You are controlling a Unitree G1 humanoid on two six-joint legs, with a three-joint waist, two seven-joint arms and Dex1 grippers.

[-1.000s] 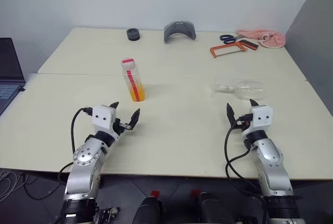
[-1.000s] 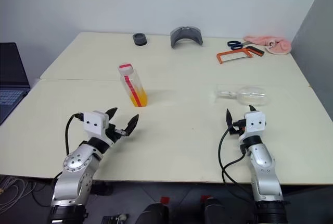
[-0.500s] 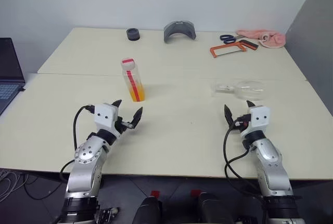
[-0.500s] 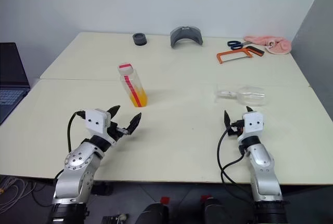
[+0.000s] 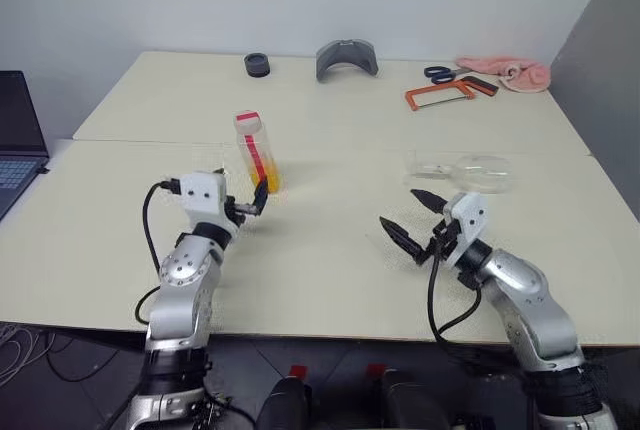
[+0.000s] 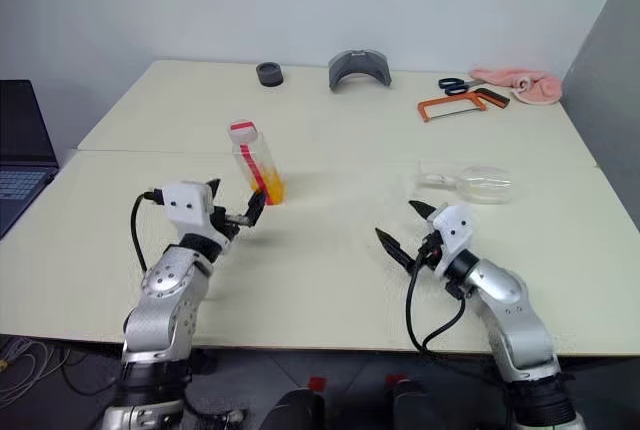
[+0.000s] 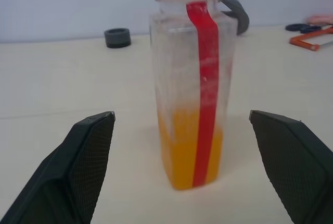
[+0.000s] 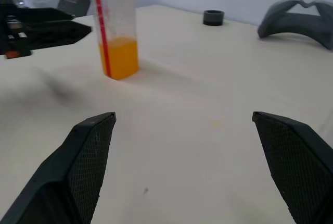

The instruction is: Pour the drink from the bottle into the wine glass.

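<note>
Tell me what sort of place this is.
Probably a lab or workshop room set up for tabletop trials. Two plain pale tables stand pushed together against a bare wall, with a hacksaw and scissors lying at the far edge and a laptop on a side desk.

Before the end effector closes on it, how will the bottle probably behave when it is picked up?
The bottle is tall on a small base, so a sideways nudge may tip it. The drink fills only its lower part, so it is probably light and steadied low down. Its clear plastic walls may flex slightly.
</note>
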